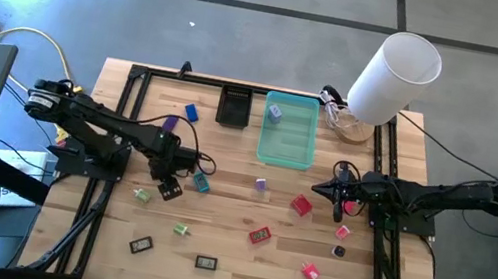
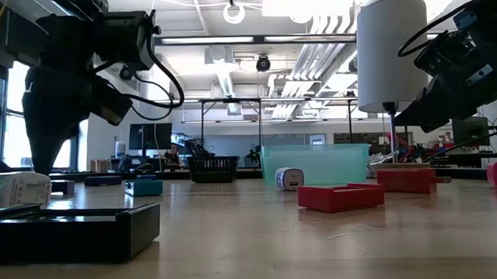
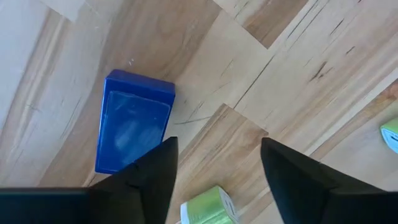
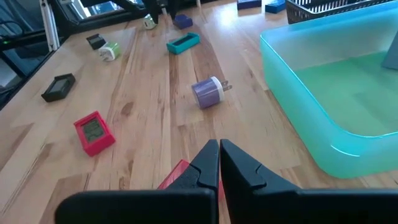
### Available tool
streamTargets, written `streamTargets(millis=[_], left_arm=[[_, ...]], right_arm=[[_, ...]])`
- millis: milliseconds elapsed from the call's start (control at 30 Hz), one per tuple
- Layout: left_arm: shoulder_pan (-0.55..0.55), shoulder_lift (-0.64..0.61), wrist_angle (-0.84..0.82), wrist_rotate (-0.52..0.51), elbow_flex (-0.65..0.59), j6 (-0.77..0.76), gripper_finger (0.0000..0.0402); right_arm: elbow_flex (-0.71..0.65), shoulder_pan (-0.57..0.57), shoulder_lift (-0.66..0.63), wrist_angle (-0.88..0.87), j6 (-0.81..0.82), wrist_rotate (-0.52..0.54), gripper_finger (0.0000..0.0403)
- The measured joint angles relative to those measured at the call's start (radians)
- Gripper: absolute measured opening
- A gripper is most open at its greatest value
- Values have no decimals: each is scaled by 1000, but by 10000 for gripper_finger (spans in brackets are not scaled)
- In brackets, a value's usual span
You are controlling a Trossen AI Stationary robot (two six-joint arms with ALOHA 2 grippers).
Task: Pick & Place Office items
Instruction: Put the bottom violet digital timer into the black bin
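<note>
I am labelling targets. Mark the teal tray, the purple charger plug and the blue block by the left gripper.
teal tray [image 1: 285, 146]: high view, bare floor of the tray.
purple charger plug [image 4: 206, 93]: right wrist view, middle of its body.
blue block [image 3: 132, 129]: left wrist view, middle of its top face.

No text, label, brand, number or sign can be read in any of the views. The red piece [image 4: 94, 132] in the right wrist view has a pale panel on its face, but whatever marks it carries are too small to make out. The blue piece [image 3: 133, 129] in the left wrist view shows only a plain glossy face.
</note>
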Motion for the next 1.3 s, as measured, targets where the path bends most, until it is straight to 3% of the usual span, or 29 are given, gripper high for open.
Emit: streamTargets(millis=[167,367,500,633,933,1300], left_arm=[[14,0,0,4,0,25,258],[56,0,-27,15,1,109,260],[72,0,-59,-38,1,158,260],[90,0,-61,-89,1,183,260],[131,0,-60,-88,1,193,260],[69,0,-58,-157,1,194,260]], right_arm=[[0,0,0,-1,0,-1,2],[0,0,0,-15,0,-1,2],[0,0,0,-18,0,-1,2],[0,0,0,-18,-4,-1,2],[0,0,0,-18,-7,-1,2],[0,0,0,-27,-7,-1,2]])
